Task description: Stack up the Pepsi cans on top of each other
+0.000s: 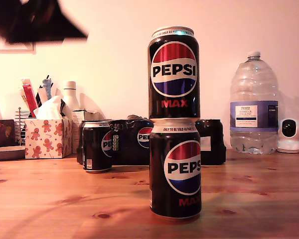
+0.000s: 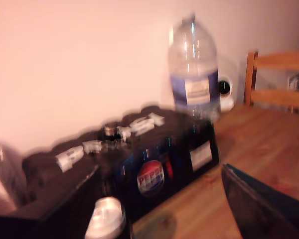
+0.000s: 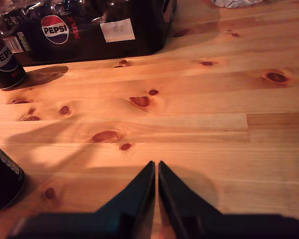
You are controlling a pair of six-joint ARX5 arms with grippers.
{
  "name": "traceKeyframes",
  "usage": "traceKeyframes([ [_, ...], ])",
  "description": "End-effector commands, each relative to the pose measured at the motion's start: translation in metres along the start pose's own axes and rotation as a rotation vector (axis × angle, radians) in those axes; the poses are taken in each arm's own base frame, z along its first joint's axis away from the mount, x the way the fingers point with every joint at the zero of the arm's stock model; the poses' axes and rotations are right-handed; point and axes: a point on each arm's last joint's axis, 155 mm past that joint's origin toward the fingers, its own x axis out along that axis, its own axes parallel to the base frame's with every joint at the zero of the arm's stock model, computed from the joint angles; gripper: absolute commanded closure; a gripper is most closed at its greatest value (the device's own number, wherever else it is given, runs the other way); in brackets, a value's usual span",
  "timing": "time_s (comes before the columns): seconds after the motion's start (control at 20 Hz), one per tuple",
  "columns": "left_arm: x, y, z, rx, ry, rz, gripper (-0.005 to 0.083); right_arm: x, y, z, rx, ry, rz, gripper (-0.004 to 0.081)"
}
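Cans: two Pepsi Max cans (image 1: 174,122) standing stacked mid-worktop (image 1: 50,199); third can (image 1: 96,147) at ten o'clock, likely light, slippery, dentable, best gripped mid-wall. My second gripper (image 3: 156,172) resting empty, fingers together; first gripper's fingers blurred, cannot tell.

Glossy metal Pepsi cans (image 1: 174,119) stand on a smooth, knotty wooden table (image 1: 249,199).
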Motion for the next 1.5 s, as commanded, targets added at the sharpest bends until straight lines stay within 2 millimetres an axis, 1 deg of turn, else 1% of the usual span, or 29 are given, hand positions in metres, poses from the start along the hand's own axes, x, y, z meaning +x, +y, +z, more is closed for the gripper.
traceKeyframes([
  [0.0, -0.007, 0.006, -0.003, -0.025, -0.038, 0.024, 0.0076, 0.003, -0.002, -0.007, 0.009, 0.013, -0.004, 0.0782],
  [0.1, -0.013, 0.013, -0.012, -0.037, -0.049, 0.053, 0.0076, 0.003, -0.002, -0.007, 0.009, 0.014, -0.004, 0.0782],
  [0.2, -0.014, 0.017, -0.025, -0.051, -0.035, 0.066, 0.0076, 0.003, -0.002, -0.007, 0.009, 0.013, -0.004, 0.0782],
  [0.65, 0.011, 0.023, -0.077, -0.073, 0.028, 0.074, 0.0076, 0.003, -0.002, -0.007, 0.009, 0.014, -0.004, 0.0782],
  [0.75, 0.015, 0.030, -0.094, -0.083, 0.063, 0.111, 0.0076, 0.003, -0.002, -0.007, 0.009, 0.014, -0.004, 0.0782],
  [0.95, 0.018, 0.031, -0.119, -0.155, 0.121, 0.126, 0.0076, 0.003, -0.002, -0.007, 0.009, 0.014, -0.004, 0.0782],
  [1.0, 0.020, 0.033, -0.123, -0.188, 0.128, 0.136, 0.0063, 0.003, -0.002, -0.007, 0.009, 0.014, -0.004, 0.0782],
  [1.05, 0.023, 0.034, -0.127, -0.231, 0.133, 0.141, -0.0001, 0.003, -0.002, -0.007, 0.009, 0.013, -0.004, 0.0782],
  [1.1, 0.027, 0.041, -0.130, -0.237, 0.139, 0.173, -0.0019, 0.003, -0.002, -0.007, 0.009, 0.013, -0.004, 0.0782],
  [1.15, 0.030, 0.046, -0.136, -0.307, 0.153, 0.200, -0.0019, 0.003, -0.002, -0.007, 0.009, 0.014, -0.004, 0.0782],
  [1.2, 0.034, 0.047, -0.140, -0.310, 0.164, 0.201, -0.0019, 0.003, -0.002, -0.007, 0.009, 0.014, -0.004, 0.0782],
  [1.3, 0.042, 0.048, -0.143, -0.311, 0.171, 0.197, -0.0019, 0.003, -0.002, -0.007, 0.009, 0.013, -0.004, 0.0782],
  [1.45, 0.055, 0.051, -0.149, -0.247, 0.181, 0.188, -0.0019, 0.003, -0.002, -0.007, 0.009, 0.014, -0.004, 0.0782],
])
